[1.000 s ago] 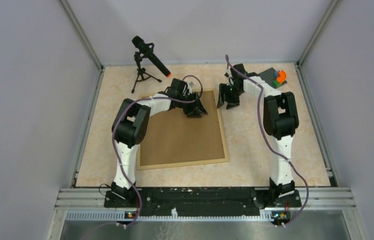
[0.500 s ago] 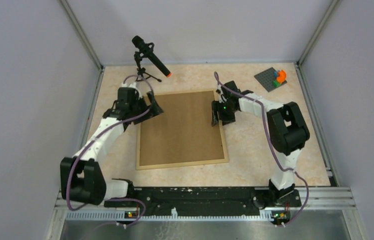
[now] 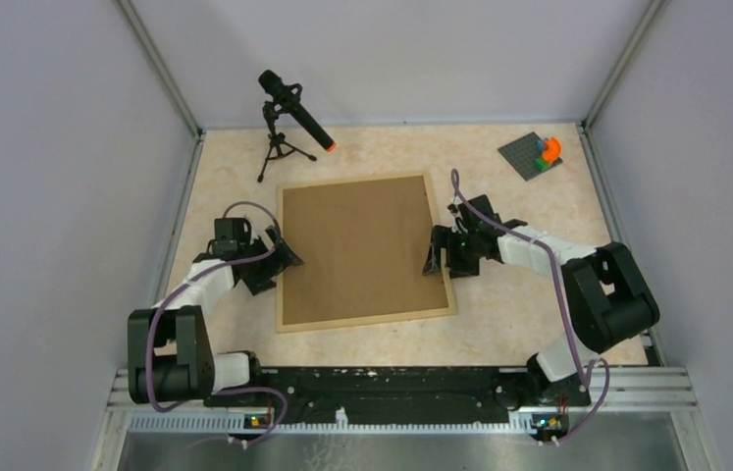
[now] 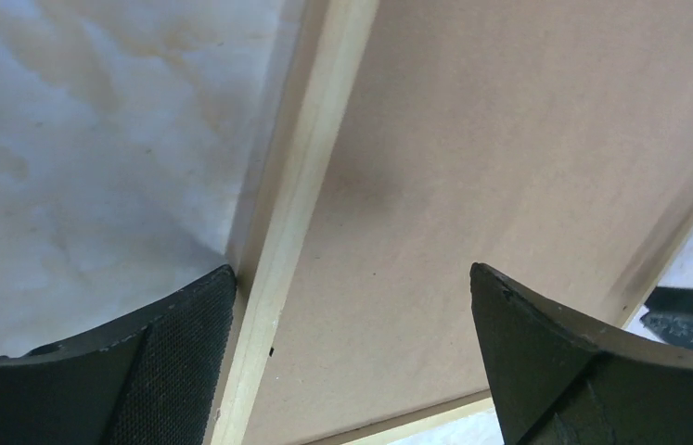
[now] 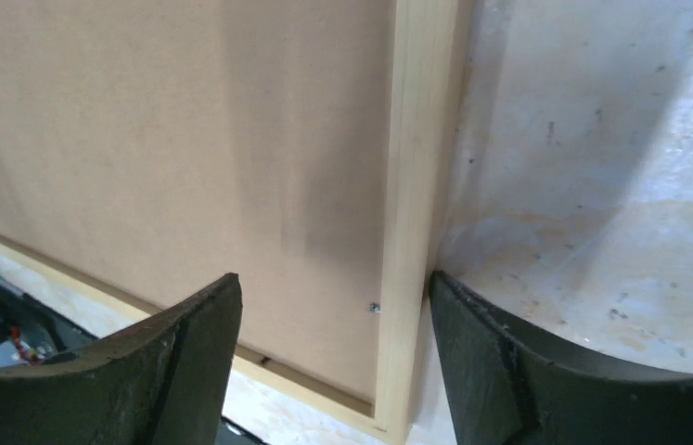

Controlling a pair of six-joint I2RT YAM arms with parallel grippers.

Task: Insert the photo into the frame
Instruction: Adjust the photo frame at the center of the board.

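Flat on the table (image 3: 529,226) between the arms lies the frame (image 3: 367,320), backing board (image 3: 357,245) up, photo unseen, the left gripper (image 3: 279,258) and right gripper (image 3: 437,257) straddling its side rails with fingers apart; it is likely light, stiff, thin wood, best pinched there.

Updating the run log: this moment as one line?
left pincer open, astride frame left rail | right pincer open, astride right rail | photo unseen

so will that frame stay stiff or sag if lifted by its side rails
Probably stiff: the frame has wood rails around a flat backing board. Likely light, as the rails look thin. Smooth wood might slip in a grip.
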